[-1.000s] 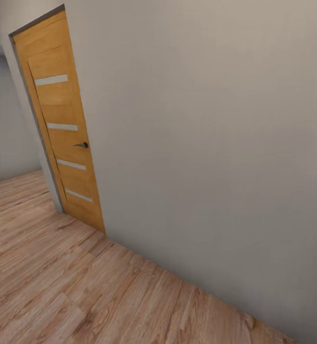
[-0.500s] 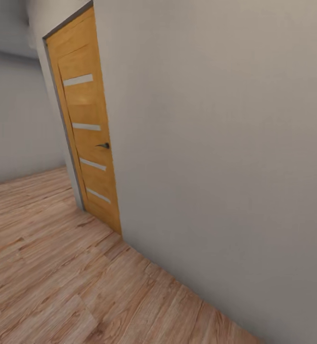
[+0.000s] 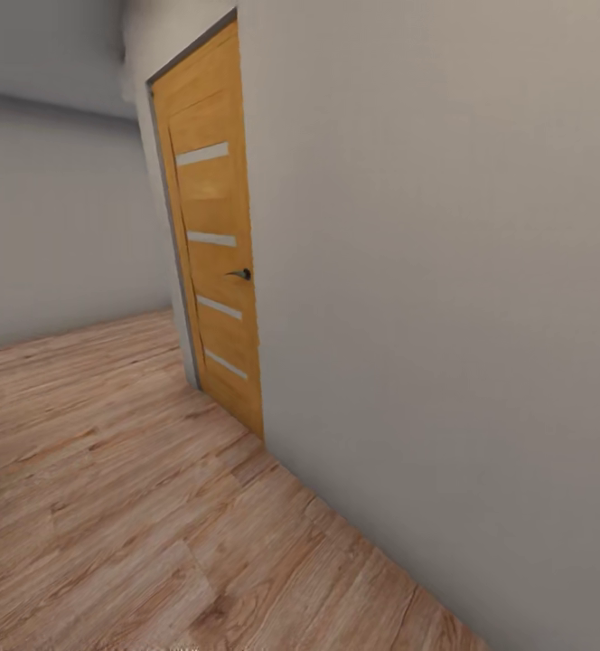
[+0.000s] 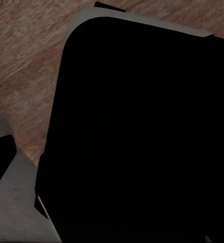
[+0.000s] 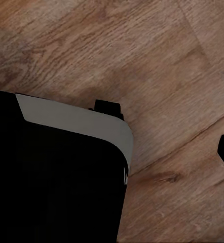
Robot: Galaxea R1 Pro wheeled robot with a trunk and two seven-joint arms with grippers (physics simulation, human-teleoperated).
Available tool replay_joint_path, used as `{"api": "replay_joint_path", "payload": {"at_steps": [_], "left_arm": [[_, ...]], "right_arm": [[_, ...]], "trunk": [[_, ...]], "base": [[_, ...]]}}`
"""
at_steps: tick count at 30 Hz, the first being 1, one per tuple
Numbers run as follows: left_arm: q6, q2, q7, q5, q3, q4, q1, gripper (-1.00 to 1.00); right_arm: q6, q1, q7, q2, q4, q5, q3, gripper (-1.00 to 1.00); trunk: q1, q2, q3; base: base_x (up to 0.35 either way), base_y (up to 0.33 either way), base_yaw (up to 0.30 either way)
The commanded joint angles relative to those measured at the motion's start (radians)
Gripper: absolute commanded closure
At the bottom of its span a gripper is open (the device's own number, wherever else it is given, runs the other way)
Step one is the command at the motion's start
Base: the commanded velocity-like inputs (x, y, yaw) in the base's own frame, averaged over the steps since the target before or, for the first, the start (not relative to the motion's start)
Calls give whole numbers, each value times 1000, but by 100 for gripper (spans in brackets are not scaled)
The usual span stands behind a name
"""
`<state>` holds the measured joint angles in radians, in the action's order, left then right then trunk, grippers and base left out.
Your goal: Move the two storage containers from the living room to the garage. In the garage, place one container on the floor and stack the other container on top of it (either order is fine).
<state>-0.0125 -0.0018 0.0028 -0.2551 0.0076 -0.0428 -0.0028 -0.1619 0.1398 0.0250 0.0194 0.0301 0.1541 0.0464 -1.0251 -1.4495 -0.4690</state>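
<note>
I'm in transit: wood-plank floor (image 3: 110, 506) on the left, then a wooden door (image 3: 214, 244) with frosted strips, then bare grey wall (image 3: 445, 271) close on my right, the thing to steer clear of. No bins here, so I can't judge their handling, nor either end effector's state.

Hallway corner: wall, door and plank floor, head view.

A wall (image 3: 445, 271) fills the right half of the frame and runs from the lower right back toward the upper middle. A door (image 3: 214, 235) is set in it at the upper middle, its handle (image 3: 239, 273) on the edge nearer the camera. A second wall (image 3: 65, 217) stands behind, at the upper left. The plank floor (image 3: 128, 506) spreads across the lower left, meeting both walls.
</note>
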Motion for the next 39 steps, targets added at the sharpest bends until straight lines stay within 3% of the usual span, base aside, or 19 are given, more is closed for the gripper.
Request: {"api": "replay_joint_path", "payload": {"at_steps": [1, 7, 39], "left_arm": [[-1, 0, 0, -10, 0, 0, 0, -100], [-1, -2, -1, -27, 0, 0, 0, -100], [-2, -3, -1, -29, 0, 0, 0, -100]], "right_arm": [[-5, 1, 3, 0, 3, 10, 4, -100], [-5, 1, 3, 0, 4, 26, 4, -100], [-8, -12, -8, 11, 3, 31, 4, -100]], "trunk": [[0, -1, -1], [0, -1, -1], [0, -1, -1]], "base": [[0, 0, 286], [0, 0, 286], [0, 0, 284]]}}
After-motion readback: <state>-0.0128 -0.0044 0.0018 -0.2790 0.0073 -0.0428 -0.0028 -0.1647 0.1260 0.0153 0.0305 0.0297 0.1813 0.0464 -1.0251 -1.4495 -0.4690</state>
